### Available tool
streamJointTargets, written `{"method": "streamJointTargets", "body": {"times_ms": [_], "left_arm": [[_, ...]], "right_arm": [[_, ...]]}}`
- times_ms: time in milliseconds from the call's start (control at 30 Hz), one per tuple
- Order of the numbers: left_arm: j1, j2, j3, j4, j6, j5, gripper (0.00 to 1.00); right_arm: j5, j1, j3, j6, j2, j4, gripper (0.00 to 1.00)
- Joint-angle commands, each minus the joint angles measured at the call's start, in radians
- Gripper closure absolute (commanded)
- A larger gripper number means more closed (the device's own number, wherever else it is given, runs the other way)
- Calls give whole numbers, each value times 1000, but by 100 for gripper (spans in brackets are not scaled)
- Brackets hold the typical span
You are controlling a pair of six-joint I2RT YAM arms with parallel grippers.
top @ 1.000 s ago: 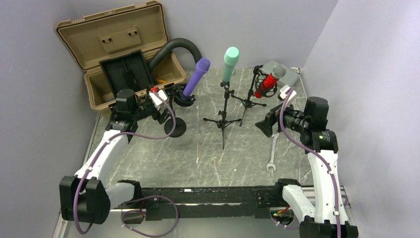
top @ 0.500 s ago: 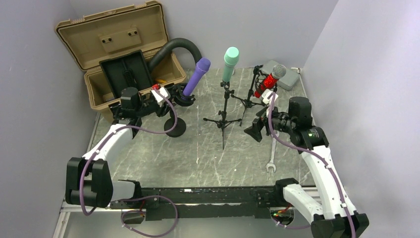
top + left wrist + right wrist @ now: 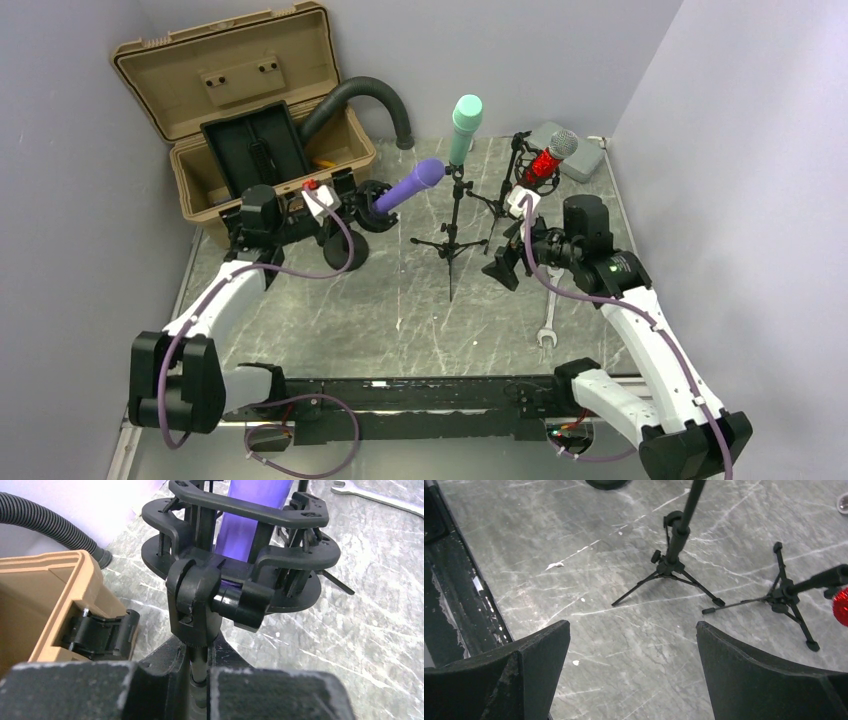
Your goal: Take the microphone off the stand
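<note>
The purple microphone [image 3: 410, 186] sits tilted in its shock mount [image 3: 240, 555], left of the green microphone [image 3: 466, 115]. The left pincer [image 3: 197, 675] appears clamped on the stand post [image 3: 198, 652] beneath the mount. The right pincer [image 3: 631, 665], jaws apart, hovers right of the green microphone above the worktop [image 3: 400, 310].

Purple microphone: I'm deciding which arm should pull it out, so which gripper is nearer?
Left. The left gripper clamps the stand post right below the purple microphone; the right gripper hangs open across the table, near the tripod stands.
</note>
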Motion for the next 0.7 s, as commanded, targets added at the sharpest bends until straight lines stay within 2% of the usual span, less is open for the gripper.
{"method": "streamJointTargets", "body": {"times_ms": [0, 200, 467, 667], "left_arm": [[4, -68, -79, -32, -22, 74, 100], [4, -120, -109, -65, -120, 169, 100], [-12, -185, -183, 28, -318, 251, 100], [-67, -217, -228, 37, -335, 235, 100]], "right_arm": [[-49, 40, 43, -16, 21, 77, 0], [-138, 105, 109, 22, 97, 153, 1], [-240, 155, 178, 98, 164, 274, 3], [-291, 181, 189, 161, 187, 347, 5]]}}
